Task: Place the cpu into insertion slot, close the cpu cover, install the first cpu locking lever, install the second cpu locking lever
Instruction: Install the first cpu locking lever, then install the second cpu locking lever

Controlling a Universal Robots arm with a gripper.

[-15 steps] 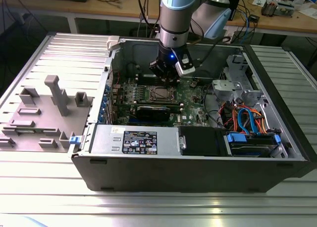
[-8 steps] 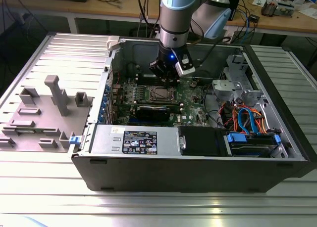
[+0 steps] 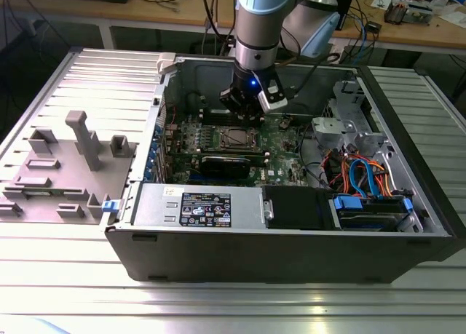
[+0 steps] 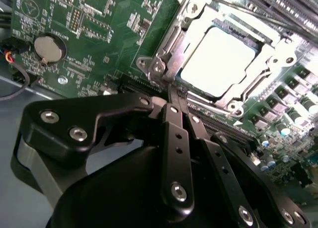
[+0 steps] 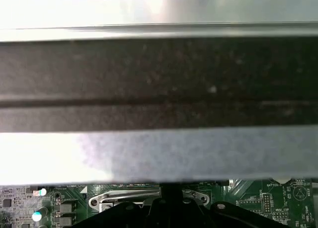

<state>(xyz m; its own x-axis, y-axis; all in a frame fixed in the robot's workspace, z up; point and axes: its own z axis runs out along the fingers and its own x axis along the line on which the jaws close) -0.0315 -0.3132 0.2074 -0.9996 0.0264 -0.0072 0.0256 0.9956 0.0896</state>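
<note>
From where I stand, the arm reaches down into the open computer case (image 3: 408, 225), and the gripper (image 3: 244, 110) hangs low over the green motherboard (image 3: 280, 141), just above the far edge of the processor socket.

In the second wrist view the gripper (image 4: 175, 95) has its two black fingers (image 4: 174, 133) pressed together, with almost no gap between the tips. The tips meet at a thin metal lever (image 4: 169, 86) at the corner of the socket frame; if they really pinch it I cannot tell.

Just beyond the fingertips lies the cpu (image 4: 218, 61), flat in the socket, its pale metal top showing through the window. The cpu cover (image 4: 171, 39) is folded down around it, a silvery frame on all sides of the chip. In the exterior view the cpu (image 3: 237, 137) sits directly below the gripper.

To the side of the fingers, farther off on the board, there is a round coin battery (image 4: 48, 48).

In the first wrist view the gripper (image 5: 169, 200) is before the cover's edge (image 5: 129, 198), and the case wall (image 5: 159, 79) stands in front of it.
</note>
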